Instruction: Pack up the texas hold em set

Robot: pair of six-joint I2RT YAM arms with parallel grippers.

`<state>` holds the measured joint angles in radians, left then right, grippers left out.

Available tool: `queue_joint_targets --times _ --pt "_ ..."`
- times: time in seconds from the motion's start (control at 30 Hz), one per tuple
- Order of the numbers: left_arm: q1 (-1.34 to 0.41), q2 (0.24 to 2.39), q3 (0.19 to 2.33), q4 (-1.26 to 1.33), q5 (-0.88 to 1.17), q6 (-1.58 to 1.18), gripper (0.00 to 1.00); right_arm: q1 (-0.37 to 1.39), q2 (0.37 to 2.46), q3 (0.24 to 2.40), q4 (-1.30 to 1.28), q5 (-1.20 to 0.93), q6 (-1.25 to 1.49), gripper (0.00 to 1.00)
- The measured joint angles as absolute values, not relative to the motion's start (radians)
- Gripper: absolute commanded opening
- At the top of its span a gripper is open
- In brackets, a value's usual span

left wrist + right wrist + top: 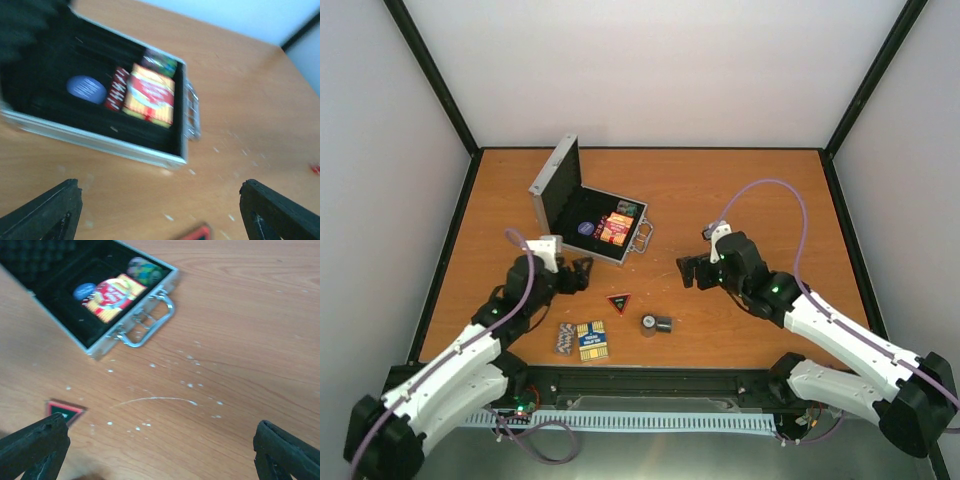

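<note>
**Hold'em set, part packed: case open, pieces loose on surface**

- Silver case (555, 172): stands at the rear left of the wooden surface (740, 200). The lid is raised and the black lining is exposed. The metal handle (150, 326) faces right.
- Inside the case: a red-and-yellow card box (150, 94) lies flat. A blue round button (86, 89) sits to one side of it, with a red striped chip row (116, 89) between the two. Green-toned chips (145, 270) occupy the corner behind the box.
- Red-edged black triangle (619, 302): lies loose on the surface, in front of the case.
- Dark chip stack (656, 324): lies on its side, just right of the triangle.
- Blue-and-yellow card box (592, 341): lies flat near the front edge. Striped chips (564, 338) lie just beside it on the left.
- Left end effector (160, 189): fingers spread wide with nothing between them. It points at the case front.
- Right end effector (161, 424): fingers spread wide and empty. It is right of the case and turned towards the handle.
</note>
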<state>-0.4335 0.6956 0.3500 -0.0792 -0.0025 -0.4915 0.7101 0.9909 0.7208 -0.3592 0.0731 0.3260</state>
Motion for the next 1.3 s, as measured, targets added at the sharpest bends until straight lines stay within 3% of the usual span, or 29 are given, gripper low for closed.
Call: queue_joint_targets --times 0.2,0.5,0.77,1.3 --pt "-0.731 0.862 0.469 -0.208 -0.083 -0.604 0.87 0.707 0.920 0.688 -0.361 0.249 0.379 1.00" --pt "-0.930 1.075 0.564 -0.388 -0.160 -0.738 0.84 0.706 0.760 0.578 -0.286 0.443 0.407 1.00" --pt "-0.970 1.105 0.581 -0.559 -0.165 -0.879 0.75 0.706 0.680 0.526 -0.287 0.554 0.385 1.00" --pt "-0.986 1.104 0.611 -0.803 -0.083 -1.042 0.70 0.706 0.664 0.501 -0.272 0.590 0.374 1.00"
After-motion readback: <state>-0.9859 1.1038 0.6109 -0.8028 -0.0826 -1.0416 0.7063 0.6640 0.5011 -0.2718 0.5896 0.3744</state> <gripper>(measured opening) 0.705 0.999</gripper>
